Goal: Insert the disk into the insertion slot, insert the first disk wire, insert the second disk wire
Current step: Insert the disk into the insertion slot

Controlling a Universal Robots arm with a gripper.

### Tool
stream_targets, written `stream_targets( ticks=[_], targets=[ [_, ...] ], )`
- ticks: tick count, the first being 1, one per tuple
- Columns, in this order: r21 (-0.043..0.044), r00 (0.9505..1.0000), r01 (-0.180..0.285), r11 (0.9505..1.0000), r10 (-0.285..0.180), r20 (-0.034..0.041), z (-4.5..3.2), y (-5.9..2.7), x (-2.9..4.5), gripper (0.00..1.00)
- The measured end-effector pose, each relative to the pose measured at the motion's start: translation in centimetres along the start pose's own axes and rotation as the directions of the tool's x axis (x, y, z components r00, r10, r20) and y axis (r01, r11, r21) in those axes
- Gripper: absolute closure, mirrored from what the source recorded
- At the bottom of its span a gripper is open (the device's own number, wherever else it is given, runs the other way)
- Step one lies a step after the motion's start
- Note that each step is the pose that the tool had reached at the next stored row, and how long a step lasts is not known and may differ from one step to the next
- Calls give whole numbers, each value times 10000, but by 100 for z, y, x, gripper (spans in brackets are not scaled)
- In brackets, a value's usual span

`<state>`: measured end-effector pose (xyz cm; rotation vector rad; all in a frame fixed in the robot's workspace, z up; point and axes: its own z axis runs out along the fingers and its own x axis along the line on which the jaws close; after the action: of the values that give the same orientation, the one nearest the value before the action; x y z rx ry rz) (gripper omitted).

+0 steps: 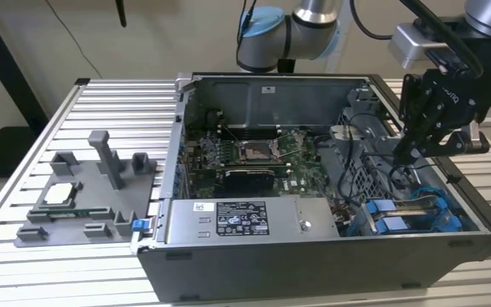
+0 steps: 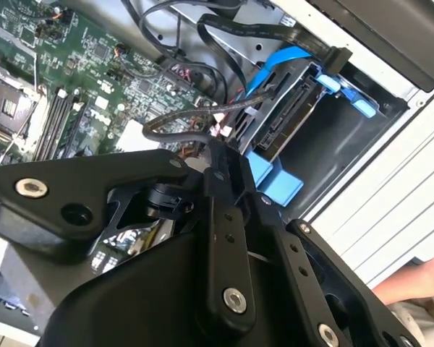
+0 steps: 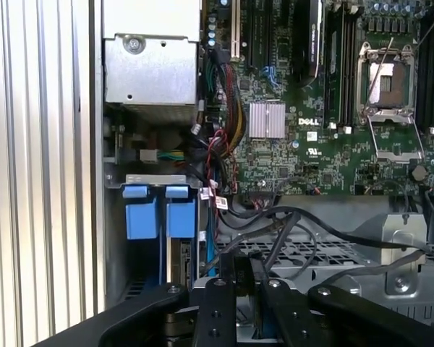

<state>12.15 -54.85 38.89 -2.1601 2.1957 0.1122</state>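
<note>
An open computer case (image 1: 314, 275) sits on a slatted metal table (image 1: 66, 272); inside, a green motherboard (image 1: 224, 153) carries a square silver CPU socket (image 1: 254, 150), and a grey labelled power supply box (image 1: 245, 220) lies beside it. On the exterior view's left — just beside the case — a grey moulded fixture (image 1: 109, 163) holds a square chip (image 1: 61, 194); in the first wrist view a small finned heatsink (image 3: 266, 119) sits on the board.

My gripper (image 1: 406, 155) is black, the motherboard (image 3: 311, 155) green; bright blue frames the disk (image 1: 390, 224), black wires (image 2: 177, 120) cross the grey perforated metal panel (image 3: 311, 254), silver ribs stripe the table (image 1: 109, 96).
</note>
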Motion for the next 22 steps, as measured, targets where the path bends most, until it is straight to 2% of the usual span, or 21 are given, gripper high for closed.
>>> stream_targets(
  ticks=[14,22],
  targets=[
    [-10,10000,-1,10000,1,-2,36,-73,133,100],
    [-12,10000,-1,10000,1,-1,64,-100,179,100]
  ],
)
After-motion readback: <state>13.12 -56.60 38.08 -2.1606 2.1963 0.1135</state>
